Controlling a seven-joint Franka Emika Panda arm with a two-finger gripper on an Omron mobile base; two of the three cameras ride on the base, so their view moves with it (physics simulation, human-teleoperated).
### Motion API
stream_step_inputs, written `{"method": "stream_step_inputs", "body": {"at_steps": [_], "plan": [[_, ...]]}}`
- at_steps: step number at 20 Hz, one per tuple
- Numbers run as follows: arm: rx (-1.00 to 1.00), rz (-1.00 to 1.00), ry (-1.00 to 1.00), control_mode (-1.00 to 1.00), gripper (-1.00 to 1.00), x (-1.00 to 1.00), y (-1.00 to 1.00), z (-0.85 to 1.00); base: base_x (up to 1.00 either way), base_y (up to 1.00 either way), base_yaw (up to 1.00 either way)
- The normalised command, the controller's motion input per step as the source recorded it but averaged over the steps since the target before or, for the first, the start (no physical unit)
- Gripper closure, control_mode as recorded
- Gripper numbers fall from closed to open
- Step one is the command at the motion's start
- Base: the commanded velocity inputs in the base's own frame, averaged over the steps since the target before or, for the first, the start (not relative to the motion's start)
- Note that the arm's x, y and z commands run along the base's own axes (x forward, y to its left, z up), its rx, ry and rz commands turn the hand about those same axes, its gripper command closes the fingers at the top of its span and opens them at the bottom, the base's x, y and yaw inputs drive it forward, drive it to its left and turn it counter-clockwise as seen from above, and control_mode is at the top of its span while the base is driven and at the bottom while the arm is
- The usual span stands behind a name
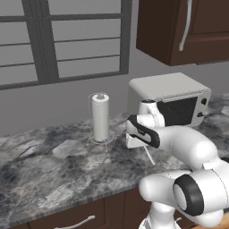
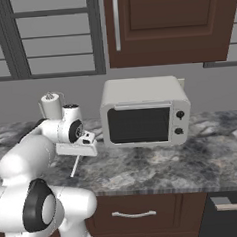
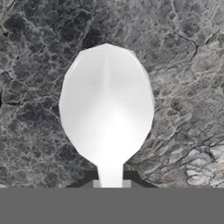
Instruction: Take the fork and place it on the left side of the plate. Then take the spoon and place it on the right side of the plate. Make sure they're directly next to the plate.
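We see the spoon [image 3: 107,105] mid-frame, pinched at its handle by the gripper [image 3: 110,178], over the marbled counter [image 3: 183,65].

A glossy white arm [image 1: 188,147] is seen, built of rounded, bulbous shells. Black bands are set at the joints: a broad ring around a white round cap at 5 o'clock in the left base view, another at 7 o'clock in the right base view. A curved black strip is carried by the wrist. The white hand [image 2: 77,149] is a flat block.
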Motion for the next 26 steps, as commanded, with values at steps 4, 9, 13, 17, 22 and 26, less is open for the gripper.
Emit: {"method": "stream_step_inputs", "body": {"at_steps": [4,9,13,17,22,26], "plan": [[0.0,0.0,0.0,1.0,1.0,0.0,0.0,0.0,0.0,0.0,0.0],[0.0,0.0,0.0,1.0,1.0,0.0,0.0,0.0,-0.42,0.0,0.0],[0.0,0.0,0.0,1.0,1.0,0.0,0.0,0.0,-0.65,0.12,0.07],[0.0,0.0,0.0,1.0,1.0,0.0,0.0,0.0,-0.16,0.26,0.89],[0.0,0.0,0.0,1.0,1.0,0.0,0.0,0.0,-0.09,0.05,1.0],[0.0,0.0,0.0,1.0,1.0,0.0,0.0,0.0,-0.08,0.01,1.0]]}}
